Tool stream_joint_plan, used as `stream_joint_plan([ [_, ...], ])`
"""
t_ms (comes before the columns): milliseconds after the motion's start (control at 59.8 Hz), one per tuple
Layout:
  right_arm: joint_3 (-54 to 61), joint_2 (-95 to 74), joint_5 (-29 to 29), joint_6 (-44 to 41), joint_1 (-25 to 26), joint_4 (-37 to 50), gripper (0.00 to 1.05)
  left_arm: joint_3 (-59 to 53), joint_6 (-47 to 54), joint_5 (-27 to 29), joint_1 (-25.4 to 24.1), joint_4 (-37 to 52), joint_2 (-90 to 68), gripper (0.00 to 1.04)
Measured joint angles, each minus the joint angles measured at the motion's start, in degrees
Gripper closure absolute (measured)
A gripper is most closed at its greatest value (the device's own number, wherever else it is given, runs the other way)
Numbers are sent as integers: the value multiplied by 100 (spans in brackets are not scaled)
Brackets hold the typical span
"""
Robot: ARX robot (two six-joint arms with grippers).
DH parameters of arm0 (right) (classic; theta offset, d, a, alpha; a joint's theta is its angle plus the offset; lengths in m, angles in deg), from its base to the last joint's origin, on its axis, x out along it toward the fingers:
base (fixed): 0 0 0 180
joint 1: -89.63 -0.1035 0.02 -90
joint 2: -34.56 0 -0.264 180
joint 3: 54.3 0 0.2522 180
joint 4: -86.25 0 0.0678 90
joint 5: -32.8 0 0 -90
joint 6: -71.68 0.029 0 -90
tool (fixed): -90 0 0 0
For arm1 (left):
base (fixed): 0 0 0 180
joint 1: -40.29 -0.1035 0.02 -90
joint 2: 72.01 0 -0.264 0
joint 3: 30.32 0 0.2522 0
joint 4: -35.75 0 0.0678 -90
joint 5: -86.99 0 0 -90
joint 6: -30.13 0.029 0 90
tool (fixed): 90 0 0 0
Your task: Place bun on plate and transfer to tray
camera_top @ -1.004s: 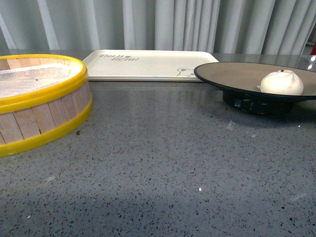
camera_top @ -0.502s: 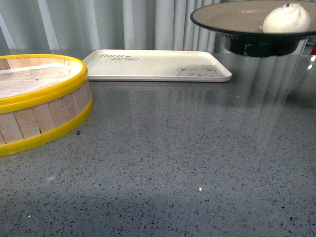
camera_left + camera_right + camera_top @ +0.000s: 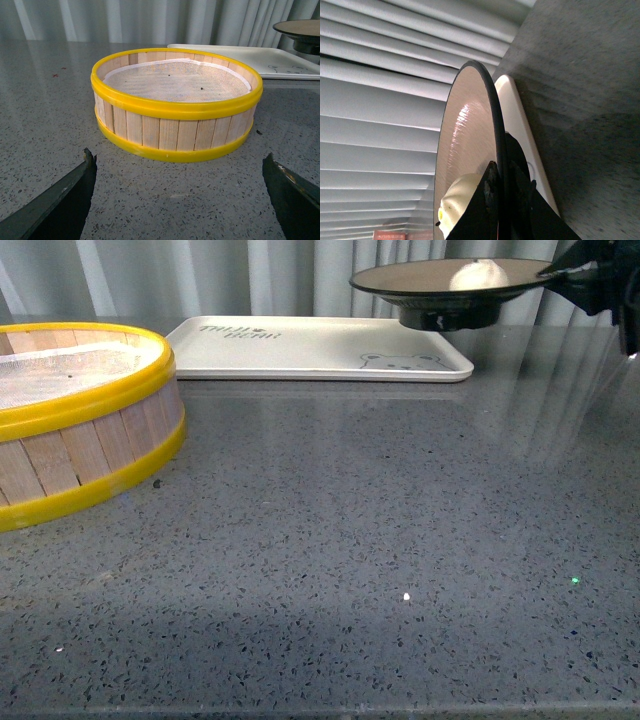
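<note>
The left gripper (image 3: pixel 178 159), fingers apart and empty, faces the steamer basket (image 3: pixel 175 125) at 10 o'clock. At 1 o'clock the plate (image 3: pixel 430 280), with the bun (image 3: pixel 478 276) near its gripped side, hangs above the right end of the tray (image 3: pixel 300 355). The right gripper (image 3: pixel 496 197) is clamped on the rim only, so a tilt there could roll the bun off.

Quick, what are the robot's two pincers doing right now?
Left pincer: open, holding nothing.
Right pincer: shut on the rim of the plate, with the bun on it.

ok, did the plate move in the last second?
Yes: the plate rose off the table and shifted left, now showing above the right end of the tray.
</note>
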Motion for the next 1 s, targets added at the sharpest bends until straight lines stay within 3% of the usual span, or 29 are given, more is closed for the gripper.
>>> stream_joint_plan([
  [151, -831, -437, -24, 4, -275, -275, 102, 0, 0, 2, 0, 0, 0, 7],
  [720, -1231, -1097, -127, 345, -446, -85, 102, 0, 0, 0, 0, 0, 0, 7],
  [1004, -3418, -2284, -293, 352, -468, -1388, 102, 0, -2, 2, 0, 0, 0, 7],
])
